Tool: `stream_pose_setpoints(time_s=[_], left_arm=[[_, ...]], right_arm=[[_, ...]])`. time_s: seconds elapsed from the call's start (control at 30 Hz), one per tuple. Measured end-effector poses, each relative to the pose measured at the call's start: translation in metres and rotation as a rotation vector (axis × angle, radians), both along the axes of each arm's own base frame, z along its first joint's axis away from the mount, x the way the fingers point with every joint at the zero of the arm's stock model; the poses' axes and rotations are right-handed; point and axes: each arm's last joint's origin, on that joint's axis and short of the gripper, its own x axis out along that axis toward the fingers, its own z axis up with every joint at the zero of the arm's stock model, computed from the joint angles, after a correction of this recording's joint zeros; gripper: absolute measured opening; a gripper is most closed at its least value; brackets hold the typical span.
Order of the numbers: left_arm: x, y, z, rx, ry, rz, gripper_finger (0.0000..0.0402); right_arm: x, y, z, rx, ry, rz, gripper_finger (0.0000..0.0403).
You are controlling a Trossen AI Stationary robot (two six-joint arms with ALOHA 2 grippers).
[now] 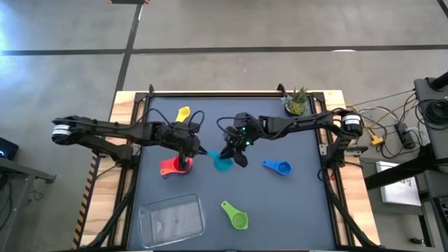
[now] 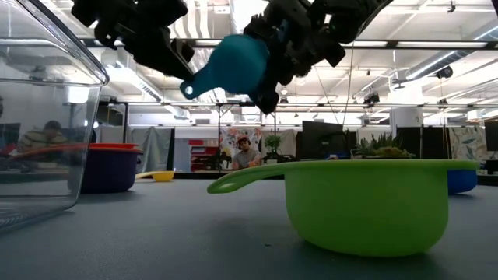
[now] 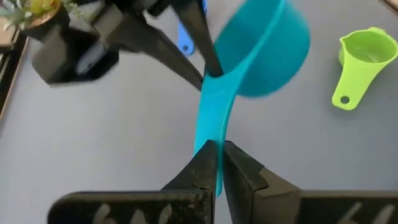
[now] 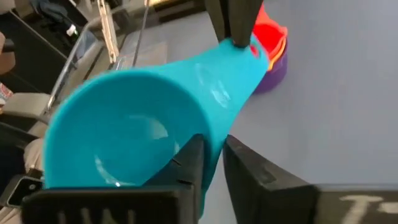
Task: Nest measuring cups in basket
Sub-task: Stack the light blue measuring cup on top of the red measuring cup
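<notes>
The teal measuring cup (image 1: 222, 164) hangs in the air between both grippers over the mat's middle. My left gripper (image 1: 197, 150) is shut on its handle, and my right gripper (image 1: 229, 151) is shut on its bowl. The red, orange and purple cups stand nested as a stack (image 1: 171, 166) on the mat, to the left of the teal cup. The yellow cup (image 1: 183, 113), the blue cup (image 1: 278, 166) and the green cup (image 1: 236, 215) lie singly on the mat. The clear basket (image 1: 171, 217) sits at the near left. My left gripper (image 3: 221, 155) pinches the free end of the teal cup's handle (image 3: 210, 140) between its two fingers, which lie along the handle. The cup is lifted clear of the mat. My right gripper (image 4: 214, 155) pinches the teal cup's bowl wall (image 4: 214, 127) where the handle joins. One finger (image 4: 189, 158) is at the bowl's inner side and the other outside. In the low view the cup (image 2: 233, 66) is tilted, handle end lowest.
A small potted plant (image 1: 297, 101) stands at the far right corner. The green cup (image 2: 366, 202) is close to the low camera, the basket (image 2: 39, 117) to its left. Bare mat lies between the basket and the stack, and to the right of the blue cup.
</notes>
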Motion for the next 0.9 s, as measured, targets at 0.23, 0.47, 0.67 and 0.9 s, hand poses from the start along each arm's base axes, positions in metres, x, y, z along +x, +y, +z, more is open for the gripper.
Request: stream_pose_setpoints(time_s=[0.23, 0.47, 0.67, 0.9], left_arm=[[-0.011, 0.0, 0.001, 0.007, 0.104, 0.048, 0.0001], [-0.032, -0.003, 0.005, 0.038, 0.194, 0.144, 0.0001], [-0.069, -0.009, 0.015, 0.111, 0.271, 0.326, 0.0001], [-0.097, -0.019, 0.016, 0.203, 0.322, 0.446, 0.0]], right_arm=[[-0.006, -0.009, 0.016, -0.014, -0.048, -0.024, 0.0124], [-0.019, -0.014, 0.037, -0.028, -0.075, -0.04, 0.0167], [-0.028, -0.015, 0.047, -0.149, -0.08, -0.111, 0.0171], [-0.029, -0.017, 0.047, -0.198, -0.085, -0.138, 0.0171]])
